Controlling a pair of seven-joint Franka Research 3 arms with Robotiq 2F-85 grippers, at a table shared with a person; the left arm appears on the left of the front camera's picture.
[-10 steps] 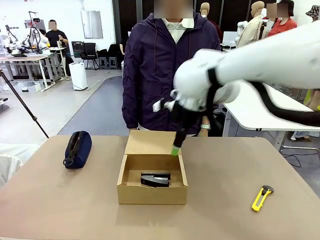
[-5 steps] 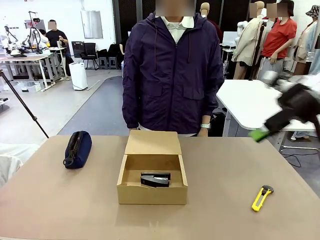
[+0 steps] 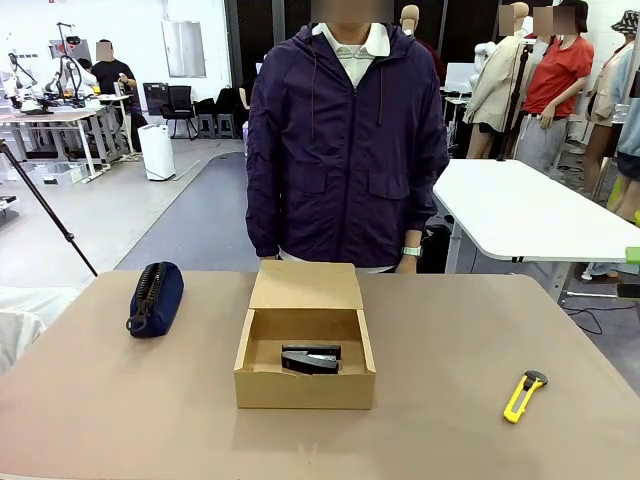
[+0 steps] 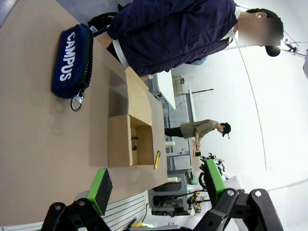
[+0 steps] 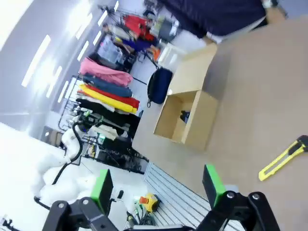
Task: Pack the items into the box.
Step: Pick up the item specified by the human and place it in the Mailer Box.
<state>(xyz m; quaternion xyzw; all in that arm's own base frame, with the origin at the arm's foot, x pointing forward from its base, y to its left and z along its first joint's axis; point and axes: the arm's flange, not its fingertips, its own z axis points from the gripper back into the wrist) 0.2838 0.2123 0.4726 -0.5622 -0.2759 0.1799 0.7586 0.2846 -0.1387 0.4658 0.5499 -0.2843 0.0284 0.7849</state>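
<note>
The tan cardboard box (image 3: pixel 305 386) stands mid-table with its flap lid folded back toward the person. A black stapler-like device (image 3: pixel 311 358) lies inside it. The yellow utility knife (image 3: pixel 523 395) lies on the table at the near right, apart from the box. My left gripper (image 4: pixel 158 186) is open and holds nothing, well back from the box (image 4: pixel 119 147) and the knife (image 4: pixel 157 160). My right gripper (image 5: pixel 158 186) is likewise open and holds nothing, high above the table, looking down on the box (image 5: pixel 199 120), the black device (image 5: pixel 185 116) and the knife (image 5: pixel 281 162).
A navy zippered pouch (image 3: pixel 156 297) lies at the far left of the table. A person in a dark jacket (image 3: pixel 345 150) stands at the far edge behind the box. A white table (image 3: pixel 520 215) stands beyond the right side.
My right arm, which hung over the box a second ago, has swung away to the right and only its fingertips still show at the right edge of the front view. The box, the device, the knife and the pouch have not moved.
</note>
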